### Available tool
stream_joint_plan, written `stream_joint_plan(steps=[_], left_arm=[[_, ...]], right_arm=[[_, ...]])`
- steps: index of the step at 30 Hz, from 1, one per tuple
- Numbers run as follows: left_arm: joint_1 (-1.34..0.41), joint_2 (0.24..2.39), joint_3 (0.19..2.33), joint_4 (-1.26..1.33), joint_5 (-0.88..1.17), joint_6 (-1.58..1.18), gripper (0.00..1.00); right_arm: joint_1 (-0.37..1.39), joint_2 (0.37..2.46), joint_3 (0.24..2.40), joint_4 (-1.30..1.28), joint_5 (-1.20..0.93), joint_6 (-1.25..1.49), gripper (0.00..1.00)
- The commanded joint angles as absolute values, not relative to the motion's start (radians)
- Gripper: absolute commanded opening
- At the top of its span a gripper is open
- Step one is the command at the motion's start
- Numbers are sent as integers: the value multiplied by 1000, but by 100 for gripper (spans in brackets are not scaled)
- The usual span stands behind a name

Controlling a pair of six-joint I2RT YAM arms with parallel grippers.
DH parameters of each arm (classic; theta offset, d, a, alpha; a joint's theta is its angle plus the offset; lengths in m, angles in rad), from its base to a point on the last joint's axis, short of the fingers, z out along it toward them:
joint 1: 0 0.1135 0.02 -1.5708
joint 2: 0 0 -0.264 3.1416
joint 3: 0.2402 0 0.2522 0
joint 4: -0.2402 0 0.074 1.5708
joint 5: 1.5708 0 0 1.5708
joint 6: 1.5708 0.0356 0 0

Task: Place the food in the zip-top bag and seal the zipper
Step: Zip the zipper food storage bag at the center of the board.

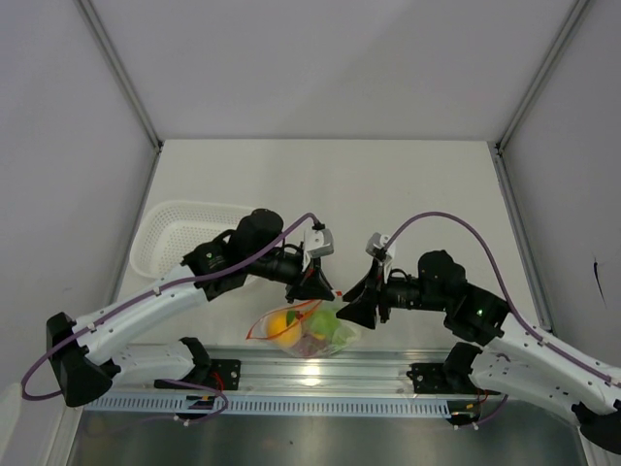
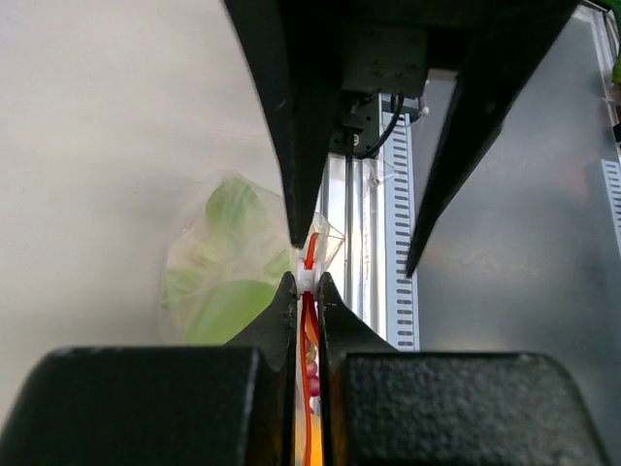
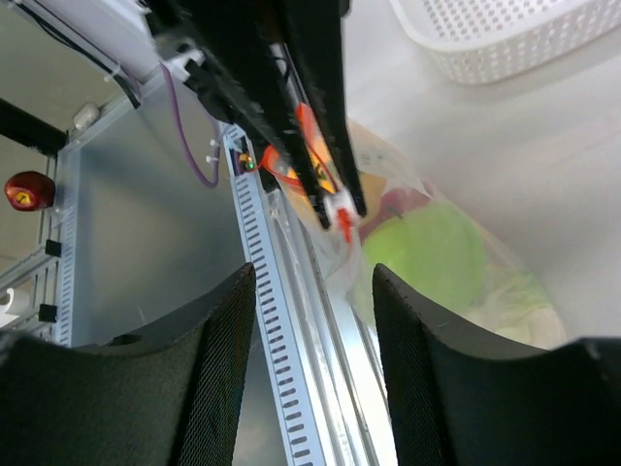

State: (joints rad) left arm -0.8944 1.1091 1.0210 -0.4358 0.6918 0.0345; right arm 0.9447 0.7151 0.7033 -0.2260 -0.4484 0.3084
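The clear zip-top bag point(image 1: 309, 333) is held up at the near table edge with the orange point(image 1: 283, 327), green apple point(image 1: 326, 323) and grapes point(image 1: 312, 345) inside. My left gripper point(image 1: 327, 288) is shut on the white slider point(image 2: 307, 279) of the red-orange zipper point(image 2: 310, 340), at the bag's right end. The apple point(image 2: 228, 301) shows through the plastic to its left. My right gripper point(image 1: 347, 300) is open and empty, facing the left one just short of the slider point(image 3: 340, 206); in its own view point(image 3: 312, 276) its jaws stand wide apart below the zipper point(image 3: 309, 131) and apple point(image 3: 437, 252).
A white perforated basket point(image 1: 179, 233) stands at the back left and shows in the right wrist view point(image 3: 505, 39). The slotted metal rail point(image 1: 310, 374) runs along the near edge under the bag. A small red object point(image 3: 27, 189) sits off beyond the rail.
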Motion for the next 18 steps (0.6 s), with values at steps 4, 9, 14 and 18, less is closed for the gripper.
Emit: stream_joint_plan(steps=[4, 9, 14, 18], left_arm=[[-885, 1094, 1032, -380, 753, 29, 1], [-885, 1088, 1019, -367, 781, 26, 1], [-884, 1088, 1011, -359, 807, 31, 1], [-882, 1088, 1006, -359, 830, 35, 1]], right_arm=[[943, 779, 733, -184, -488, 259, 38], [939, 845, 739, -144, -546, 238, 25], [933, 902, 739, -109, -601, 218, 33], [922, 933, 730, -84, -647, 212, 28]])
